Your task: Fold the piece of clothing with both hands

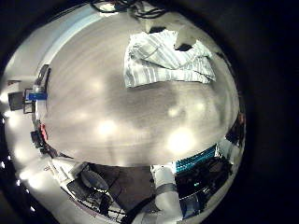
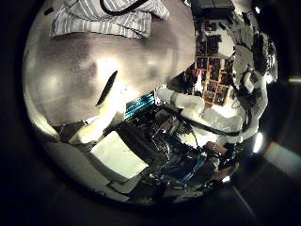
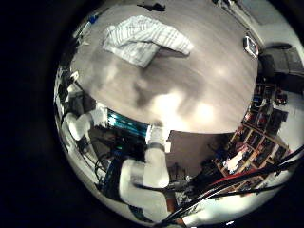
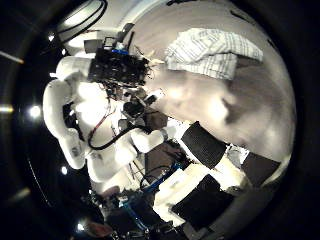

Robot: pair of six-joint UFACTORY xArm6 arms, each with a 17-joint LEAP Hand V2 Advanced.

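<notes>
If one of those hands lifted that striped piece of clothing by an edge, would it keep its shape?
Probably not. The striped garment lies rumpled in soft folds on the table, so it would likely droop and unfold. It looks thin, so probably light. Pushed, it would likely bunch up rather than slide whole.

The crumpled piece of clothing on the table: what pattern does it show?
Stripes on the clothing, clearest in the left little finger side palm view.

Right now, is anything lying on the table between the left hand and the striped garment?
No. The left little finger side palm view shows only bare table up to the crumpled striped garment; the left hand is well above it.
</notes>
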